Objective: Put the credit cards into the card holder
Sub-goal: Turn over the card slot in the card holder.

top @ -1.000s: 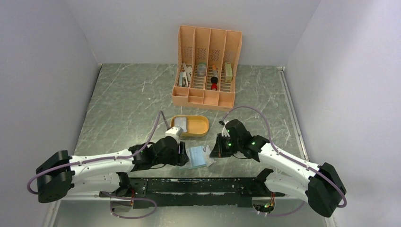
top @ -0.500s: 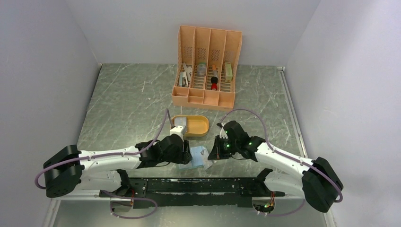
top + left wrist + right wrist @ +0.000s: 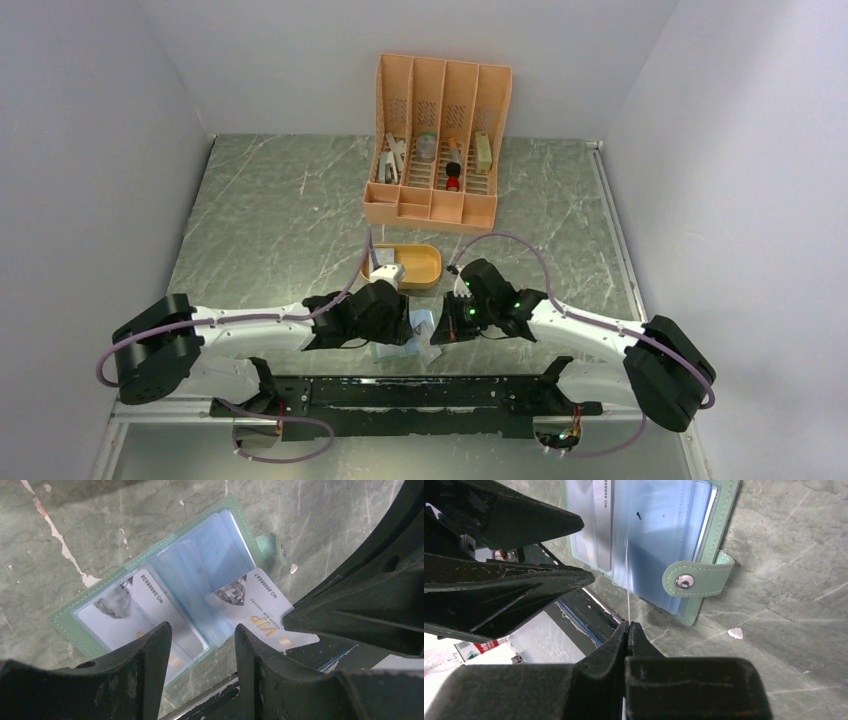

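1. the card holder lies open and flat on the table at its near edge, between the two arms and just near of the orange tray. its snap strap sticks out toward the right arm.
2. the right gripper has its fingers pressed together on the vip card, pinching one long edge. the free edge lies over the clear pocket on that side; whether it is inside the sleeve i cannot tell.
3. the left gripper hangs over the holder's near edge, fingers apart with nothing between them. whether they touch the holder i cannot tell.
4. the other card sits in the pocket on the left arm's side.
5. the vip card looks light, thin, stiff but springy, and slick. a pinch at its tail end leaves the leading edge free, though pushing it in at a steep angle would likely bow it.
6. the holder looks soft and light, with floppy sleeves that may cling shut. it would probably slide on the smooth table, so it is best pinned by its green border, not the pockets.
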